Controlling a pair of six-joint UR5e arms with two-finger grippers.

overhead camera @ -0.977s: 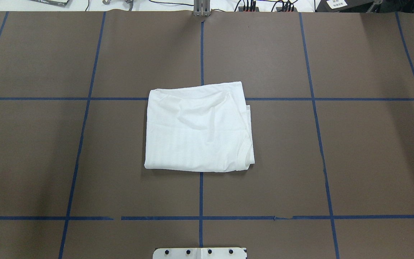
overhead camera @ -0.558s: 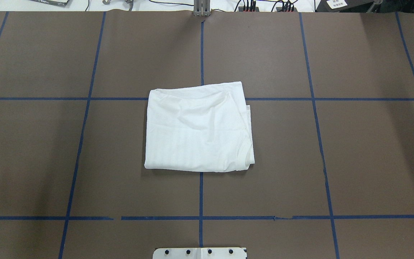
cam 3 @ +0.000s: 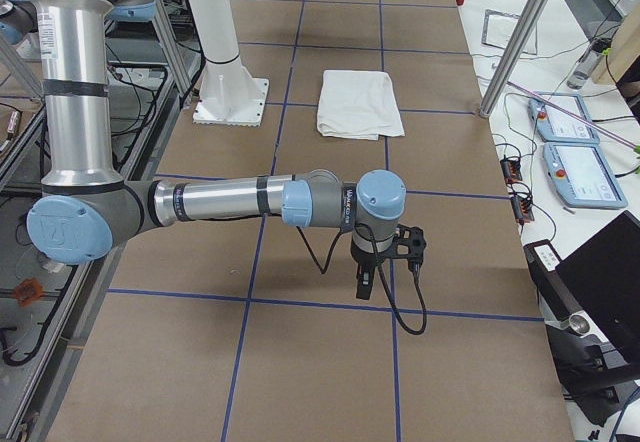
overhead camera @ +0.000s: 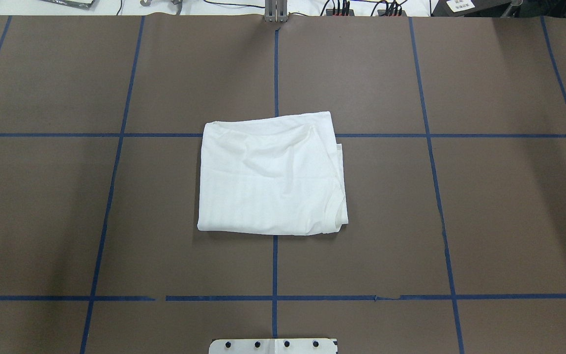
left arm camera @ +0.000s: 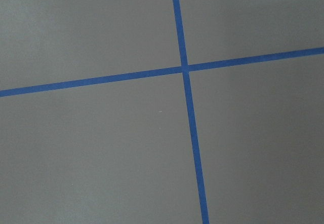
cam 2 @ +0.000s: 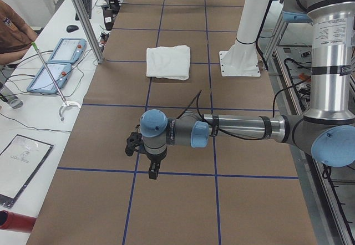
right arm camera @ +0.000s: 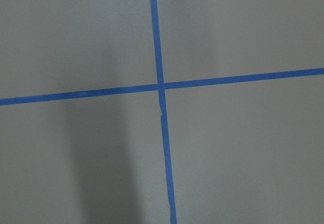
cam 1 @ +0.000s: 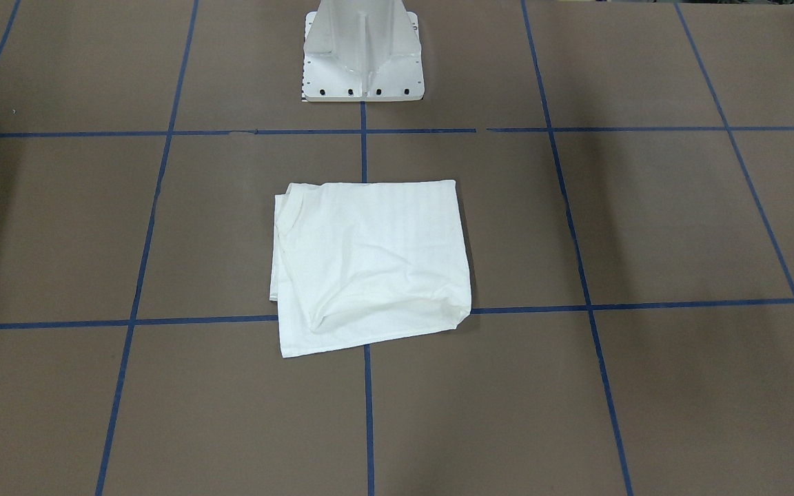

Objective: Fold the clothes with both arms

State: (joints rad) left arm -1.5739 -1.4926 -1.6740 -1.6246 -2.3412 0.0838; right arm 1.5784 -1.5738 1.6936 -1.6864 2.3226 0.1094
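Note:
The white T-shirt point(overhead camera: 271, 174) lies folded into a rough rectangle at the table's middle, its ribbed collar point(overhead camera: 333, 210) at the near right corner. It also shows in the front-facing view point(cam 1: 369, 265) and both side views point(cam 2: 167, 62) point(cam 3: 359, 104). No printed text shows. My left gripper point(cam 2: 152, 172) hangs over the table's left end, far from the shirt. My right gripper point(cam 3: 366, 287) hangs over the right end, also far from it. Both show only in side views, so I cannot tell whether they are open or shut. Both wrist views show only bare brown table with blue tape.
The brown table point(overhead camera: 116, 221) carries a blue tape grid point(overhead camera: 274, 265). The white pedestal base point(cam 1: 362, 55) stands at the robot's edge. Tablets point(cam 2: 58, 62) point(cam 3: 575, 157), cables and metal posts line the operators' side. A person's arm point(cam 2: 14, 31) shows at far left.

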